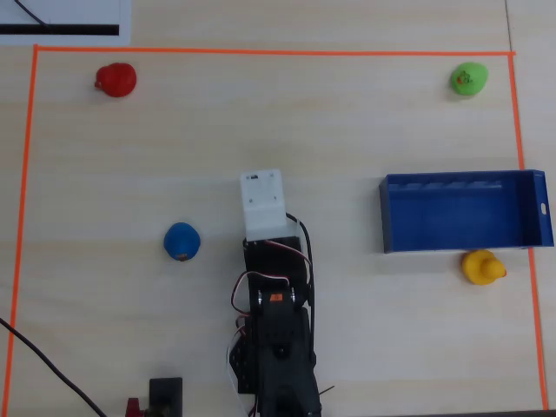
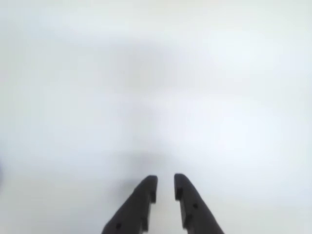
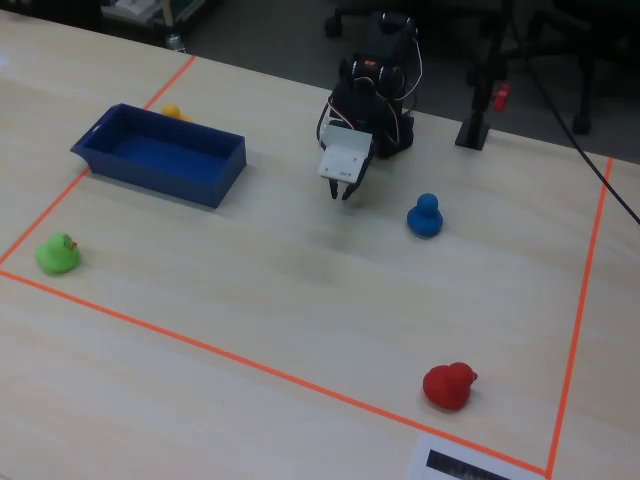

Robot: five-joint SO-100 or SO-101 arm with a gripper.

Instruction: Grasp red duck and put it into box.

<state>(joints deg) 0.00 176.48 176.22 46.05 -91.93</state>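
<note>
My gripper [image 2: 165, 187] enters the wrist view from the bottom edge as two dark fingers [image 2: 141, 204] with only a narrow gap between the tips, holding nothing; beyond them that view shows only a pale, washed-out surface. In the fixed view the gripper [image 3: 340, 194] points down over bare wood, just below the white wrist housing [image 3: 346, 160], with the folded black arm [image 3: 375, 100] behind it. In the overhead view the same housing [image 1: 264, 201] sits near the centre of the table [image 1: 347, 330], inside the orange tape border [image 1: 261, 51]. Nearest to me is the blue duck [image 1: 182, 241], to the left of the arm in the overhead view. The red duck [image 1: 115, 80] stands well apart from me, in the upper left corner of the taped area in the overhead view; its long axis runs roughly left to right there, the smaller head end towards the left. In the fixed view the red duck [image 3: 448, 385] is near the lower right corner, head end to the right. The box [image 1: 460, 211], long axis left to right, lies at the right side in the overhead view, with nothing in it, the yellow duck [image 1: 481, 266] just below it and the green duck [image 1: 468, 79] in the upper right corner.
</note>
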